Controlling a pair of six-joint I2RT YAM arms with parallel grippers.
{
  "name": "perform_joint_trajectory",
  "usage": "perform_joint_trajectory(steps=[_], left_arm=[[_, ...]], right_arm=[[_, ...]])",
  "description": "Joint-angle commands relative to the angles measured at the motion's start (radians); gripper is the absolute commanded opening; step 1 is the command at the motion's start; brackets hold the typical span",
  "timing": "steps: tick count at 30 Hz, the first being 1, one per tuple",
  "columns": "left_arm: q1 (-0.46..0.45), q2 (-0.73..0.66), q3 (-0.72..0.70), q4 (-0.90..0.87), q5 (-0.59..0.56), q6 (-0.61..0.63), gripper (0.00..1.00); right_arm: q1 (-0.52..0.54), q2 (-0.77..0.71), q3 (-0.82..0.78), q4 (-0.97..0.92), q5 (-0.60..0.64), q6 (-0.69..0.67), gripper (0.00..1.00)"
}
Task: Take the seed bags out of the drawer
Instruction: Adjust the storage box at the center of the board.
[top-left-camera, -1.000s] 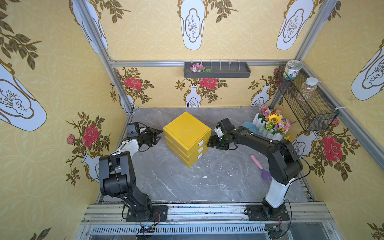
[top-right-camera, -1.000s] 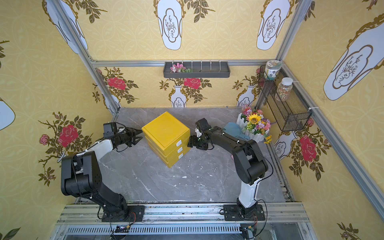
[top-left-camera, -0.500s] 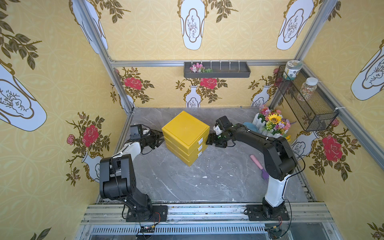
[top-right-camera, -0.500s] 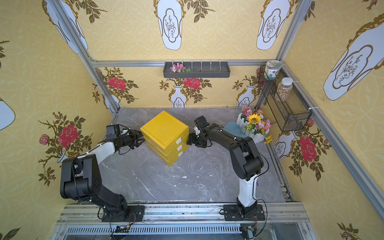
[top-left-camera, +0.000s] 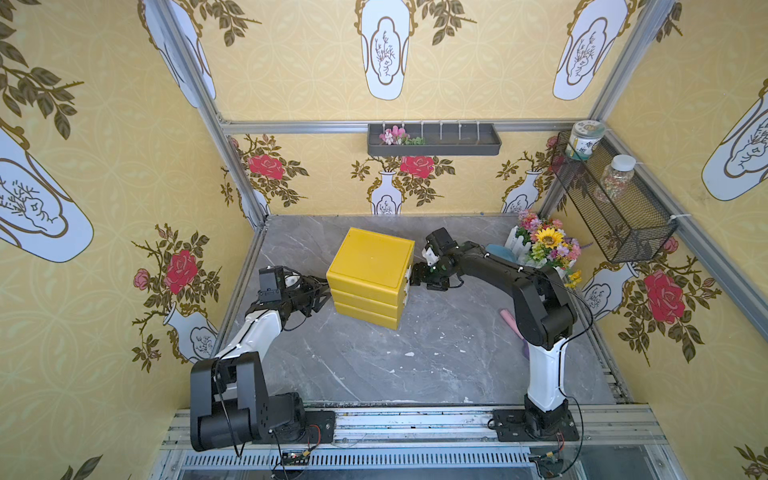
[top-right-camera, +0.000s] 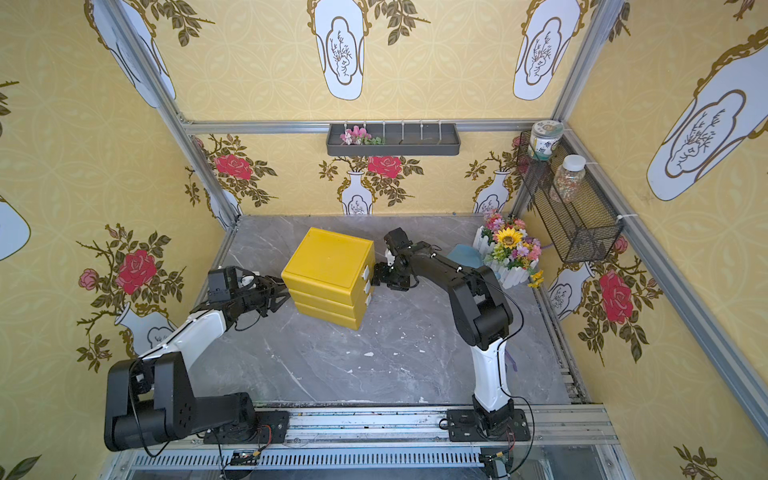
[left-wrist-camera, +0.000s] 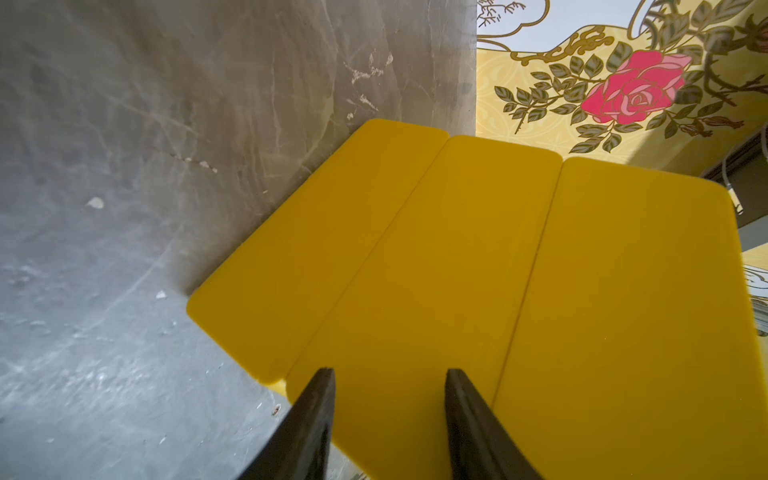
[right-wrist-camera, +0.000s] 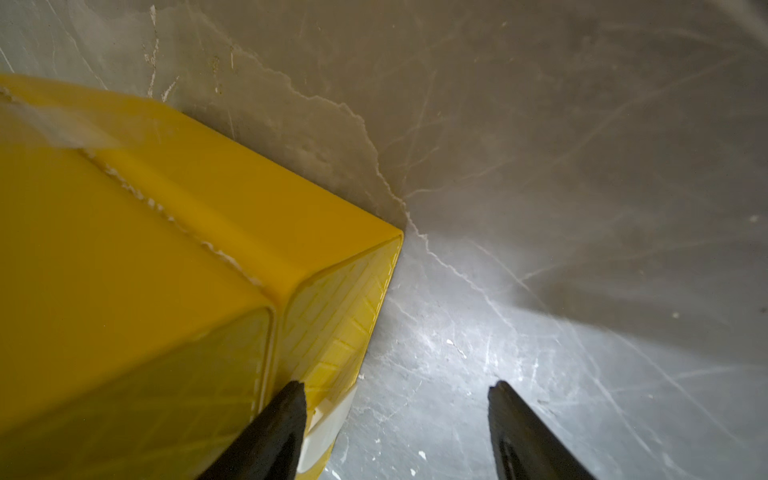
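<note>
— Hunting for the seed bags: where are they lying?
— I am not seeing them. All three drawers of the yellow cabinet (top-left-camera: 370, 262) are sitting shut, so I am guessing they are inside.
— Which arm is nearer?
— My right gripper (top-left-camera: 417, 277), fingers wide apart and empty, is hovering at the cabinet's 3 o'clock face. The top handle (right-wrist-camera: 326, 422) is lying just outside one finger (right-wrist-camera: 278, 424), not between the two. My left gripper (top-left-camera: 323, 293), fingers narrowly apart on nothing, is sitting at 9 o'clock by the blank wall. I am expecting the drawer to come out along the 9-to-3 line, toward my right arm.
</note>
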Motion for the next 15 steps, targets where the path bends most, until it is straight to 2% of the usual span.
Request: perform_joint_trajectory(steps=[1, 10, 15], left_arm=[[-0.002, -0.055, -0.017, -0.066, -0.004, 0.011, 0.49], [-0.001, -0.168, -0.011, -0.186, -0.047, 0.033, 0.5], [0.008, -0.234, 0.057, -0.334, -0.206, 0.069, 0.52]], right_arm=[[0.012, 0.025, 0.034, 0.023, -0.033, 0.007, 0.73], [0.048, 0.093, 0.129, 0.029, -0.051, 0.038, 0.74], [0.035, 0.082, 0.126, 0.021, -0.034, 0.039, 0.74]])
